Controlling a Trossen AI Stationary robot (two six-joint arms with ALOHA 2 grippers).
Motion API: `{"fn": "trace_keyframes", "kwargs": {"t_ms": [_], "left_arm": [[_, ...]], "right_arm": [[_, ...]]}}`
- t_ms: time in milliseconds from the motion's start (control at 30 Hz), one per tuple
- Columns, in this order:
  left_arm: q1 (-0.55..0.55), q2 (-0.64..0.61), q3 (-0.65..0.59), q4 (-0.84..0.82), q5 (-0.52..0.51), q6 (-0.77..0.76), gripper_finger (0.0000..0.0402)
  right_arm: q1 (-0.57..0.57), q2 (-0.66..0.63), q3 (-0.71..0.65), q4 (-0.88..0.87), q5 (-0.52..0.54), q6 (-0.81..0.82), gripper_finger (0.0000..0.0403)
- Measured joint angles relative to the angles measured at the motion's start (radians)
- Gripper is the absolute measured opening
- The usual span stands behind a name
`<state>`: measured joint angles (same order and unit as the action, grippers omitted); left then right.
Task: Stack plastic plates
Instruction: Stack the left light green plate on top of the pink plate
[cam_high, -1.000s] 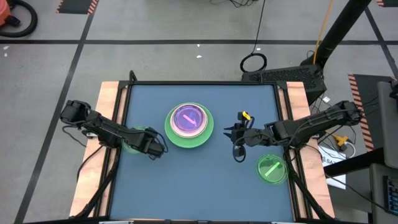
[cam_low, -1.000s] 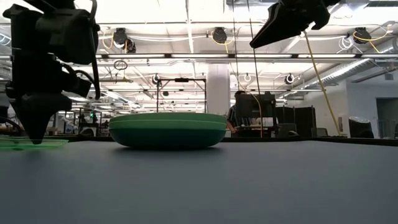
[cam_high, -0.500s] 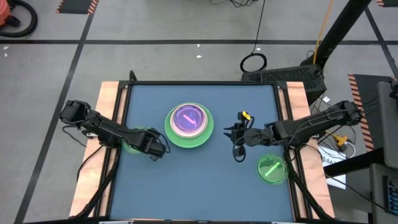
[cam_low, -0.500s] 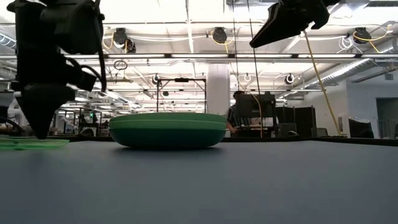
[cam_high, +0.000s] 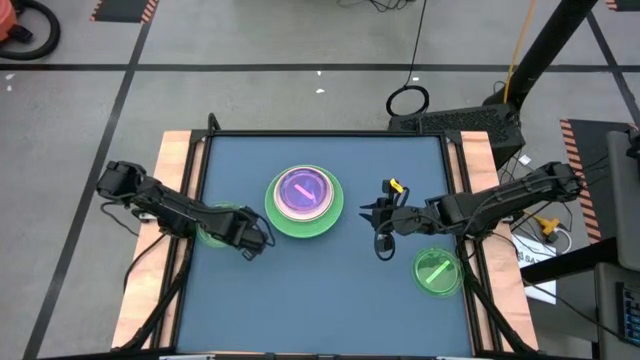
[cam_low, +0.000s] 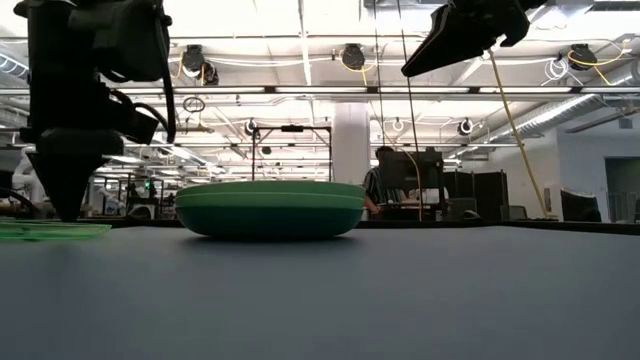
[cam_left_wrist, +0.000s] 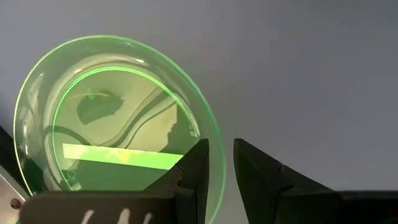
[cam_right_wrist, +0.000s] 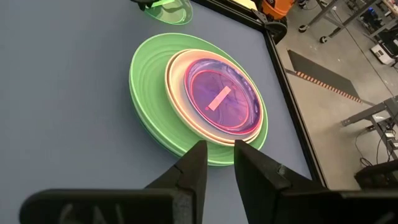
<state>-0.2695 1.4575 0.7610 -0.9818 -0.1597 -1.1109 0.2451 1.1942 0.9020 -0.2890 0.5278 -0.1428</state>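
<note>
A stack stands mid-table: a large green plate at the bottom, a cream plate on it and a translucent pink plate on top. A small translucent green plate with a stripe lies flat on the table at the left, partly under my left arm. My left gripper points down at its near-right rim, fingers nearly together. Another small green striped plate lies at the near right. My right gripper hangs slightly open and empty, high above the table to the right of the stack. My left gripper has the small green plate's rim between its two fingers, one finger over the plate's inside and one outside. The fingers come from above, pointing down. The plate lies flat on the table.
Wooden rails run along the table's left and right sides. Bare blue table top lies in front of the stack. A person stands far off in the room behind.
In the low view my left gripper has shifted a little up and toward the table's right. The small green plate lies flat on the table as before.
</note>
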Motion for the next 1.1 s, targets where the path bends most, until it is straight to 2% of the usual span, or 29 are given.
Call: {"fn": "trace_keyframes", "kwargs": {"t_ms": [233, 1100], "left_arm": [[0.0, 0.009, -0.051, 0.088, 0.0, -0.014, 0.0081], [0.0, 0.018, -0.052, 0.101, -0.052, -0.014, 0.0081]], "right_arm": [[0.0, 0.0, 0.0, 0.0, 0.0, 0.0, 0.0073], [0.0, 0.0, 0.0, 0.0, 0.0, 0.0, 0.0073]]}}
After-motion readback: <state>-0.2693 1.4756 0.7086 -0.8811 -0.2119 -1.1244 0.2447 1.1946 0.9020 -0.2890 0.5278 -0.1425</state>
